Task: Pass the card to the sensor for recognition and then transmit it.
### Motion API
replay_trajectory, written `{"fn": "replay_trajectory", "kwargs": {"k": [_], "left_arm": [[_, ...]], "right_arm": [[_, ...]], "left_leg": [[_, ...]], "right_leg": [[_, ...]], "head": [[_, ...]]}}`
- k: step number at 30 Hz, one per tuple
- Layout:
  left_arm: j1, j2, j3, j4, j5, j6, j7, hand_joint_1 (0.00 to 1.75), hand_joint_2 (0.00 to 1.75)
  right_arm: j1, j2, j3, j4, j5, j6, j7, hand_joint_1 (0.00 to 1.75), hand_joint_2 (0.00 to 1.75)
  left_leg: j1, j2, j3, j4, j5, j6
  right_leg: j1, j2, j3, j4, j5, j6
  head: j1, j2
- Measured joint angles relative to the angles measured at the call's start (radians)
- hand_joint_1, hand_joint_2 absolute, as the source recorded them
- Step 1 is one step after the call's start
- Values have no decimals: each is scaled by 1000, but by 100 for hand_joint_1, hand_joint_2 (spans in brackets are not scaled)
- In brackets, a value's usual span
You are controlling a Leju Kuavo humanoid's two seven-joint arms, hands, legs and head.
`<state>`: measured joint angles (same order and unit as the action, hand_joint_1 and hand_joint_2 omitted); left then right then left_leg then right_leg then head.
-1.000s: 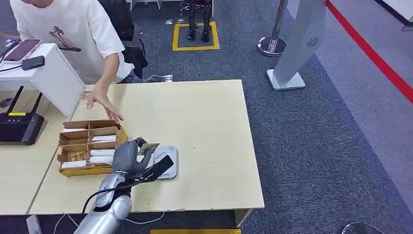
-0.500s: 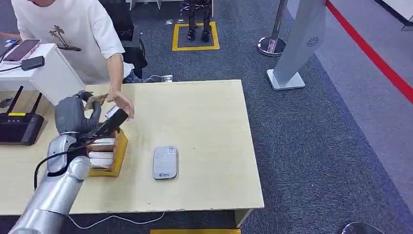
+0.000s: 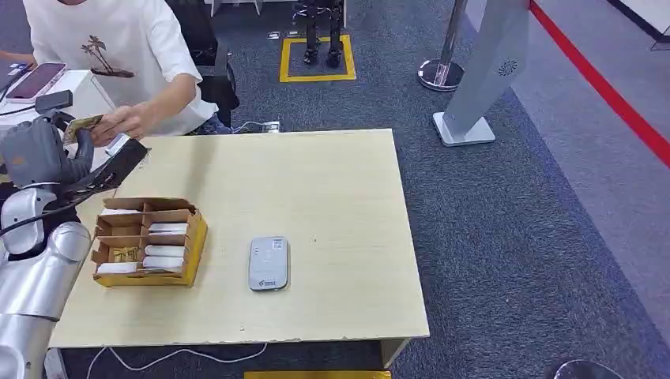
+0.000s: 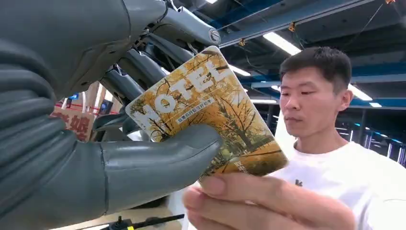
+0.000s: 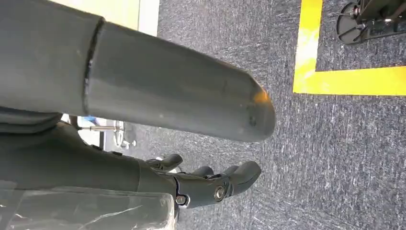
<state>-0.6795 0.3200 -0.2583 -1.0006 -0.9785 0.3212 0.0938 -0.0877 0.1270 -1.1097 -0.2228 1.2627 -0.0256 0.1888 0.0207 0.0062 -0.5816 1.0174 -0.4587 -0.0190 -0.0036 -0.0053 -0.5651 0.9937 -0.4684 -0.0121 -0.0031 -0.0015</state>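
- The card (image 4: 206,112), printed with autumn trees and the word HOTEL, is up in the air off the far left corner of the surface (image 3: 332,189), pinched between the thumb and fingers of the robot's left hand (image 3: 35,154).
- A person's hand (image 4: 249,201) has hold of the card's free end too, so both grip it at once.
- That person (image 3: 118,55), in a white T-shirt, sits behind the surface at its left.
- The sensor (image 3: 268,263), a flat grey pad, lies on the surface near the front edge, well apart from the card.
- A cardboard box (image 3: 146,241) with compartments of cards sits just left of the sensor.
- The right hand (image 5: 210,184) hangs over the grey carpet, fingers loosely spread and holding nothing.
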Motion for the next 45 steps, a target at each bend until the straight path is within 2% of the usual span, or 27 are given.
{"fn": "replay_trajectory", "kwargs": {"k": [9, 14, 23, 24, 25, 26, 33, 45], "left_arm": [[-10, 1, 2, 4, -5, -3, 10, 175, 175], [-6, 20, 8, 3, 6, -5, 10, 175, 175], [56, 46, 25, -63, 50, -42, 8, 175, 175], [64, 48, 27, -71, 53, -45, 8, 0, 175], [70, 51, 30, -80, 55, -46, 7, 0, 175], [74, 53, 32, -88, 53, -45, 7, 0, 0], [83, 84, 36, -137, 43, -62, 0, 0, 0], [85, 93, 37, -176, 66, -91, 0, 0, 0]], "right_arm": [[-1, 0, 5, 0, 0, 9, -2, 0, 0], [0, 0, 6, 0, -2, 7, -2, 0, 0], [1, 0, 6, 0, -18, 0, -5, 0, 0], [1, 0, 6, 0, -18, -1, -5, 0, 0], [1, 0, 6, 0, -19, -2, -5, 0, 0], [1, 0, 6, 0, -19, -3, -5, 0, 0], [1, 0, 6, 0, -27, -4, -5, 0, 0], [2, 0, 6, 0, -32, -4, -8, 0, 0]], "left_leg": [[0, 0, 0, 0, 0, 0], [0, 1, 0, 0, 0, 0], [0, 2, -1, 0, 0, 0], [0, 2, -1, 0, 0, 0], [0, 2, -1, 0, 0, 0], [0, 2, -1, 0, 0, 0], [0, 1, -1, 0, 0, 0], [0, 1, -1, 0, 0, 0]], "right_leg": [[0, 0, 0, 0, 0, 0], [0, 2, -1, 0, 0, 0], [0, 2, -2, 0, 0, 0], [0, 2, -2, 0, 0, 0], [0, 2, -2, 0, 0, 0], [0, 2, -2, 0, 0, 0], [0, 2, -2, 0, 0, 0], [0, 2, -2, 0, 0, 0]], "head": [[0, 0], [0, 0], [0, 0], [0, 0], [0, 0], [0, 0], [0, 0], [0, 0]]}}
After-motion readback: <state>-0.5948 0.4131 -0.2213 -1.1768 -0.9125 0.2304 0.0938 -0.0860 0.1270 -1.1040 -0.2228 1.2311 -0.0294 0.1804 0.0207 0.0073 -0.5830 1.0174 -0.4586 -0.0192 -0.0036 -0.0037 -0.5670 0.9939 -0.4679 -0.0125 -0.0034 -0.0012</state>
